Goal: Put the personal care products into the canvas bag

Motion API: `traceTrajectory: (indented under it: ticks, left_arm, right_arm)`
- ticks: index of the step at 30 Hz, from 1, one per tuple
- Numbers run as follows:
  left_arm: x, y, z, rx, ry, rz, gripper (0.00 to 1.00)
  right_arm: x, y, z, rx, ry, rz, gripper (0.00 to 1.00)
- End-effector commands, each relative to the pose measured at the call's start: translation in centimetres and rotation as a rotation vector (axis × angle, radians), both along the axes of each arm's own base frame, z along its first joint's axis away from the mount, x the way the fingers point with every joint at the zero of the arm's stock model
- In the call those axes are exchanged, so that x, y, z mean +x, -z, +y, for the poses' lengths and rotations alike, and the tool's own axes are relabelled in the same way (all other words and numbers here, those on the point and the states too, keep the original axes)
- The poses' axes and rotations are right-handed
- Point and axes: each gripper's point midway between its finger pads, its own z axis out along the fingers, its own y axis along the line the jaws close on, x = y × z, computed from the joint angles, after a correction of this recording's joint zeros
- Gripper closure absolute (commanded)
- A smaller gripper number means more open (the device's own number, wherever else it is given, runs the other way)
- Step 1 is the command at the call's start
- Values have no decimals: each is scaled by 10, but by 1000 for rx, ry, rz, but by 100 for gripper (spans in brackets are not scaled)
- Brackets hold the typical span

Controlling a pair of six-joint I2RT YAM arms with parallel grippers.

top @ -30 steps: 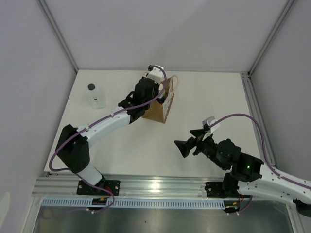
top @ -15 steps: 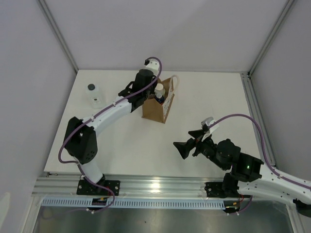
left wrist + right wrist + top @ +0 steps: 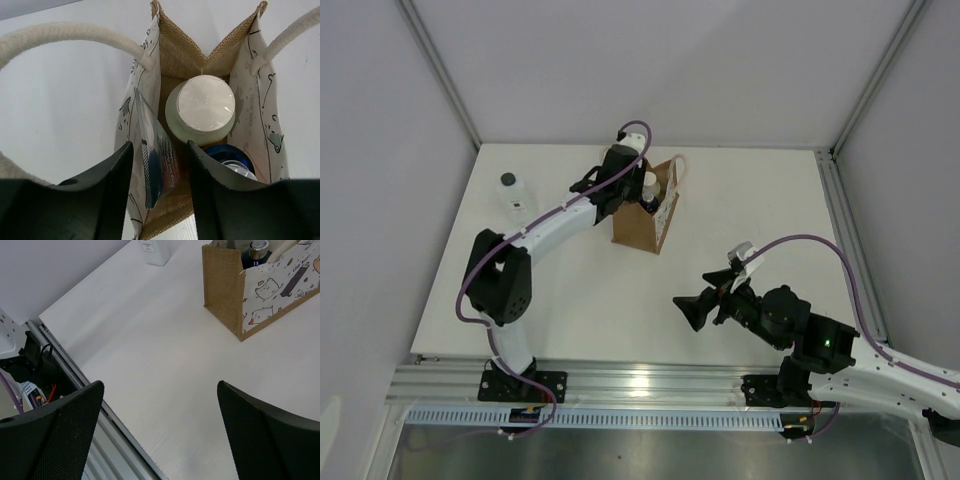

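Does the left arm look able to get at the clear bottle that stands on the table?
Probably yes. The clear bottle stands alone on the table, to the left of the canvas bag, with bare surface between. The left gripper hangs over the bag, jaws parted.

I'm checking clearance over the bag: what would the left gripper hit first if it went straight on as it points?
Most likely the shiny silvery item in the canvas bag, lying between the open fingers of the left gripper; the cream-white bottle stands just beyond. Depth is unclear.
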Motion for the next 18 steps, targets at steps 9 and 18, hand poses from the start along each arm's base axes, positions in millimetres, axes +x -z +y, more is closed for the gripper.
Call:
traceTrajectory:
  ticks: [9, 18]
  left_arm:
    - [-22, -63, 14, -107, -19, -95, 29]
    - [-80, -161, 48, -290, -86, -200, 11]
  right_arm:
    - [-1, -14, 4, 29, -7, -10, 1]
    - [5, -7, 5, -11, 17, -13, 1]
